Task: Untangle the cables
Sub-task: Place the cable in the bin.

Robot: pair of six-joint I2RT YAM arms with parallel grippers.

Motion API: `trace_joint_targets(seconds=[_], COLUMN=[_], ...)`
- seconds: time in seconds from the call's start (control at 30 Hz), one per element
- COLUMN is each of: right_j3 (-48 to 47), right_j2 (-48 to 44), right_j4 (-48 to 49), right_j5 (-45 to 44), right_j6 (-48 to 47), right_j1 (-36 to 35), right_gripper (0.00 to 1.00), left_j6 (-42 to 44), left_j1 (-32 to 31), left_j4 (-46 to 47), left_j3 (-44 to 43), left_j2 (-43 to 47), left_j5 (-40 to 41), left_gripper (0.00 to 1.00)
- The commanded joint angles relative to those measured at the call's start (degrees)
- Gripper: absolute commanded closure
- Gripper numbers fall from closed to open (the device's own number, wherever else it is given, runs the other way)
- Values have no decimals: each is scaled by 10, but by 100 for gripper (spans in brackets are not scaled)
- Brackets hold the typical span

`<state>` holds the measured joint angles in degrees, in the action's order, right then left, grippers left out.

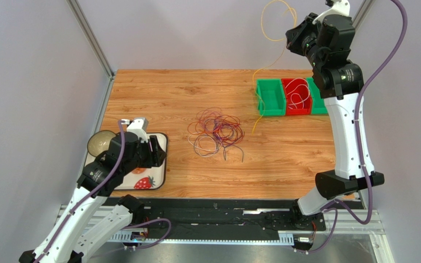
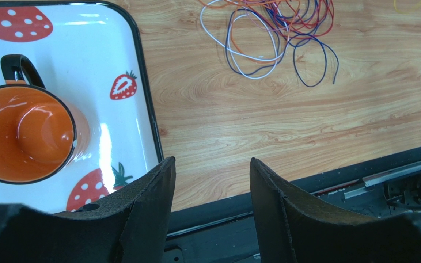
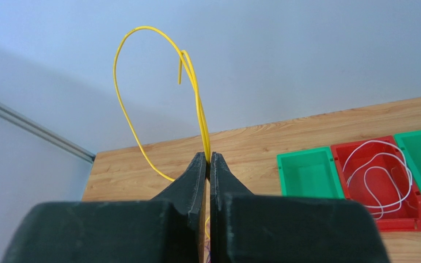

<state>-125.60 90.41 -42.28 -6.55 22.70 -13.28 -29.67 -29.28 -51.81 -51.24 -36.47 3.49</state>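
The right tool (image 3: 208,159) is raised high in the upper right of the top view. Its jaws are pinched together on a yellow cable (image 3: 147,27), which arcs in a loop above the fingertips. In the top view the cable trails down past the left edge of a green bin (image 1: 270,98) toward the tabletop (image 1: 158,93).

The tangle of cables (image 1: 218,131), red, purple and white loops, lies at the centre of the tabletop. A white cable (image 1: 299,96) is coiled in the red bin (image 1: 298,112), just right of the green one.

The left tool (image 2: 212,161) sits low at lower left with its jaws moderately apart and nothing between them. It is over the edge of a strawberry-print tray (image 2: 125,55) carrying an orange mug (image 2: 23,137).
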Motion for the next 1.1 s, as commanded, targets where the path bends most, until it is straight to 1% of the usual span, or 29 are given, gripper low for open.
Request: trace_joint_targets(seconds=[0.0,0.13,0.17,0.43,0.5,0.53,0.63,0.77,0.9,0.97,1.07], right_j3=[-11,-18,-23,-104,-117,-131,-145,-146,-149,-151,-140], right_j2=[13,35,48,129,151,158,174,176,172,166,157], right_j4=[65,91,96,128,141,146,168,216,232,243,255], right_j5=[37,56,78,125,139,153,170,183,177,179,187], right_j6=[4,11,16,27,44,48,50,38,20,30,22], right_j1=[33,69,75,127,128,150,156,158,161,170,174], right_gripper=[100,100,100,100,100,100,100,100,100,100,100], left_j6=[8,7,6,5,4,4,3,2,2,1,1], left_j1=[-2,-2,-2,-2,-2,-2,-2,-2,-2,-2,-2], left_j4=[14,14,14,11,10,10,10,8,7,7,7], left_j3=[4,5,5,4,4,4,4,4,4,4,4], left_j2=[-4,-5,-6,-19,-19,-20,-23,-26,-29,-30,-31], left_j5=[4,7,10,14,16,17,18,21,21,22,23], left_gripper=[40,41,41,42,42,42,42,42,43,43,43])
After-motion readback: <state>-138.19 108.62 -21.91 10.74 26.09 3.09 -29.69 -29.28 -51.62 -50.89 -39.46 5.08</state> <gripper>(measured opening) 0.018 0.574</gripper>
